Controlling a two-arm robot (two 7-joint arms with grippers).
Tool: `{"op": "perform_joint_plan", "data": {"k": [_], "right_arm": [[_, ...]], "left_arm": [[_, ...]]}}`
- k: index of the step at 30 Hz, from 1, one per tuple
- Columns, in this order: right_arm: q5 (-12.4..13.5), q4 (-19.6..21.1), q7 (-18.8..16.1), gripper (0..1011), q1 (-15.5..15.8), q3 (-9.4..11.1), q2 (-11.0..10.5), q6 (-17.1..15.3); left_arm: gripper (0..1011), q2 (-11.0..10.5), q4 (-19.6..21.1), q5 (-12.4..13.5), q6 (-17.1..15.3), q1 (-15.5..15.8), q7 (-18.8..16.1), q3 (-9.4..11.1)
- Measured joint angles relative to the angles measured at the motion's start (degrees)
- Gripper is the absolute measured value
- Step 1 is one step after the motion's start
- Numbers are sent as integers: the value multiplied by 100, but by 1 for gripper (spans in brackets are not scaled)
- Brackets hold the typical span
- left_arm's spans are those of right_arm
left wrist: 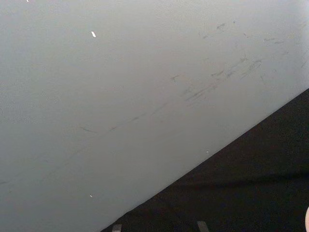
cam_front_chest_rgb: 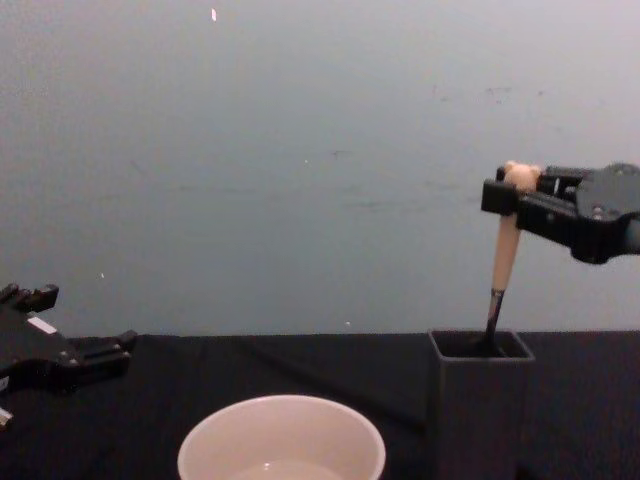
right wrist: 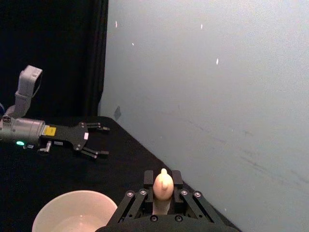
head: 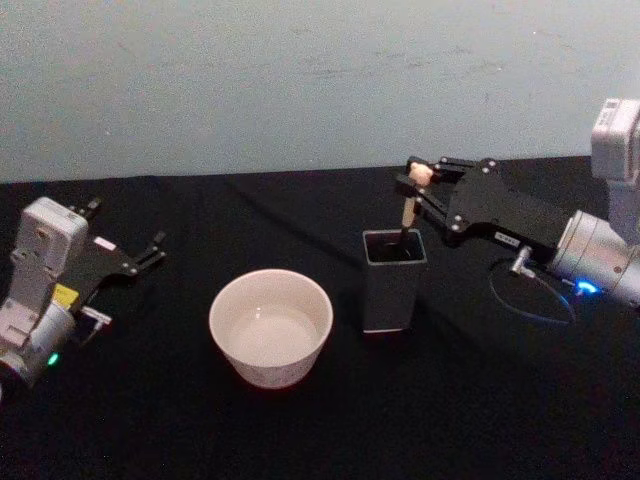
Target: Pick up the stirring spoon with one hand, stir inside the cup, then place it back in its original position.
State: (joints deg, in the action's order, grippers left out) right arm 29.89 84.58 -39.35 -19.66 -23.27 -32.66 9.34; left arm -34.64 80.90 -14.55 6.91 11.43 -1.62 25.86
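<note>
Above the dark holder (head: 394, 281), the right claw (head: 418, 181) pinches the spoon (cam_front_chest_rgb: 505, 262) at its knob; it stands nearly upright, bowl down inside the holder. Left claw (head: 128, 253) rests open, far left.

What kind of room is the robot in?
Probably a robot test bench, not a real kitchen: a table under black cloth against a bare wall, holding just a cup, a spoon and its holder.
</note>
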Motion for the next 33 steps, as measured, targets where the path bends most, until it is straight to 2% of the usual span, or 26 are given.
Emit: {"op": "perform_joint_plan", "data": {"k": [11,20,33], "right_arm": [[-91,-200,147,214,-53,-127,145,-245],[-112,-295,382,214,11,-197,255,-591],[-171,-405,532,214,91,-229,326,-771]], "left_arm": [[1001,0,0,0,0,0,0,0],[1001,0,0,0,0,0,0,0],[1001,0,0,0,0,0,0,0]]}}
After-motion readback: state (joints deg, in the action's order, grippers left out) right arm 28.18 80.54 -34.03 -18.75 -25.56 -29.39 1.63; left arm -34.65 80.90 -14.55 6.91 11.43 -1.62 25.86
